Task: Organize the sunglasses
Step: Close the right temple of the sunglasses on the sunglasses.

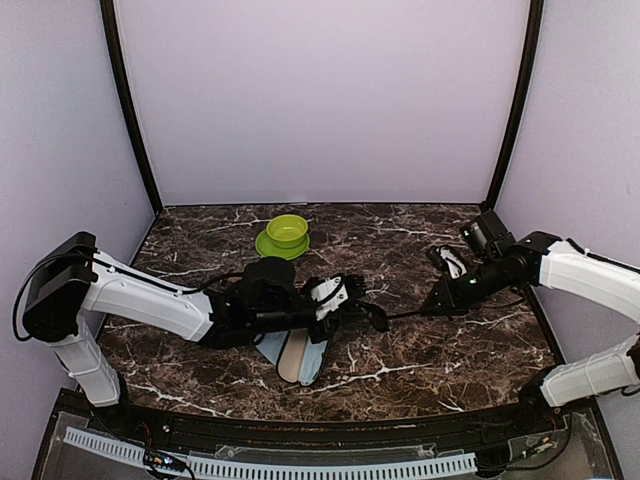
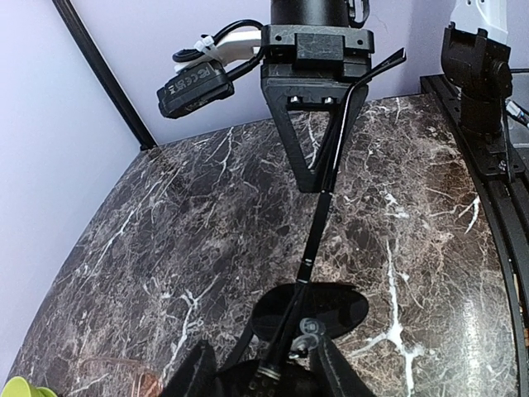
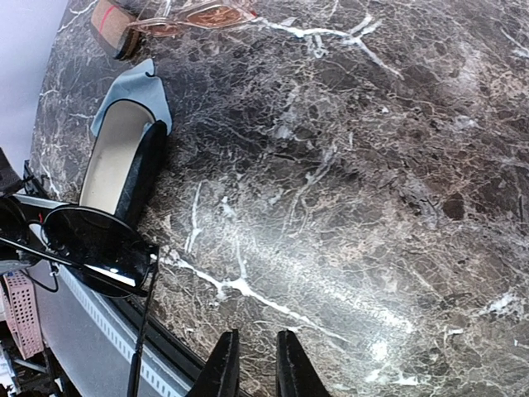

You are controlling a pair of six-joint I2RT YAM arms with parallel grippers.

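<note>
Sunglasses (image 2: 331, 310) were clamped in left gripper (image 2: 264, 364), temple running beside right gripper (image 3: 256, 335) — open case (image 3: 124, 165) was unfilled, second pair (image 3: 198, 15) left uncased.

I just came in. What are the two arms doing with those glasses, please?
The left tool holds the black sunglasses by the front, lifted above the table. One temple is unfolded and runs alongside the right tool, whose fingers are almost together; they do not pinch it. An open case lies on the table near the left tool. The reddish-brown pair rests farther off beside a striped case, untouched.
</note>
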